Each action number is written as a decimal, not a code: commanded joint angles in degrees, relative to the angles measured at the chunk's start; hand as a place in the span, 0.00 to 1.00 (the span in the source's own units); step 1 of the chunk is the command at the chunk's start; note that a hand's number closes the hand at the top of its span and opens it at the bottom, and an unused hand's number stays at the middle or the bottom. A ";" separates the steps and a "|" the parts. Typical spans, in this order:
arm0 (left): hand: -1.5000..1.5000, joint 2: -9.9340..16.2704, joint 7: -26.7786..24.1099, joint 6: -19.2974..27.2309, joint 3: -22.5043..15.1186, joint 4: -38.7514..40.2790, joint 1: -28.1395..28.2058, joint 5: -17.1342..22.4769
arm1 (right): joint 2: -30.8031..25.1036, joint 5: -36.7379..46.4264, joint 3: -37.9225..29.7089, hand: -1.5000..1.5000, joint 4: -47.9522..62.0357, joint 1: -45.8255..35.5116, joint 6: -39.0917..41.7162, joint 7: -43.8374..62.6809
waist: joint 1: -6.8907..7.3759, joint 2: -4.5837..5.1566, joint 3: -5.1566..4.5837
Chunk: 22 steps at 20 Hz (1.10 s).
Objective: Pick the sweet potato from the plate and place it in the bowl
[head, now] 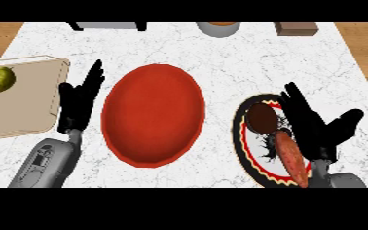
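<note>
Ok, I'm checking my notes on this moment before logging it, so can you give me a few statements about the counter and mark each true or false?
1. The sweet potato lies on the plate. True.
2. The red bowl already holds the sweet potato. False: the bowl shows nothing inside, and the sweet potato is on the plate.
3. The right hand is open above the plate. True.
4. The left hand is curled round the bowl's rim. False: it is open, beside the bowl.
5. A dark round thing sits on the plate with the sweet potato. True.
6. The cutting board lies right of the plate. False: it is at the counter's left edge.
</note>
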 commanded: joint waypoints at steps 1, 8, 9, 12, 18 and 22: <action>0.50 1.20 -2.86 -0.78 3.30 0.44 -0.43 0.85 | 0.25 -1.14 3.78 0.00 -4.48 -0.47 6.43 0.77 | -0.13 -0.36 0.65; 0.50 4.39 -7.74 -0.08 9.73 -5.01 -1.76 3.74 | -8.83 14.26 12.38 0.00 -19.32 -9.75 17.45 -7.07 | 0.29 -2.36 0.28; 0.50 5.60 -9.06 -1.01 11.53 -6.23 -0.23 4.85 | -5.34 14.27 12.42 0.00 -23.09 -3.09 13.47 -10.86 | -1.01 -1.62 0.57; 0.50 6.27 -8.91 -1.97 13.52 -7.29 0.01 6.52 | -9.13 18.66 14.78 0.00 -30.80 5.71 16.60 -19.05 | -2.14 -1.24 0.68; 0.50 7.25 -9.58 -3.38 15.36 -8.18 2.81 7.04 | -23.18 21.28 4.64 0.00 -42.03 16.59 20.86 -22.46 | -2.13 -0.77 0.65; 0.50 7.43 -8.69 -4.74 15.40 -12.03 5.88 8.17 | -30.47 20.19 -6.25 0.00 -45.72 17.21 22.29 -15.76 | -1.50 -0.81 0.61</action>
